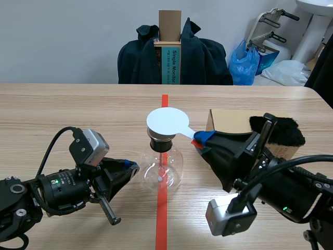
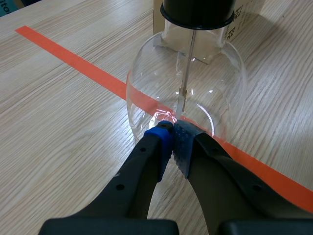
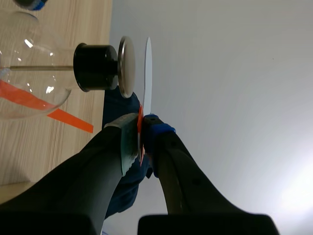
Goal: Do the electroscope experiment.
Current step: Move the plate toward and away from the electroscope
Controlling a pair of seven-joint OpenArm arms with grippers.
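Right tool [image 3: 141, 133] pinches the white disc [image 3: 147, 73] just above the electroscope [image 1: 162, 165] at mid-counter — left tool [image 2: 171, 139], pressed together, touches its glass.

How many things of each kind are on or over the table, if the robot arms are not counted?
glass electroscope: 1
white disc paddle: 1
cardboard box: 1
black fur piece: 1
Total: 4
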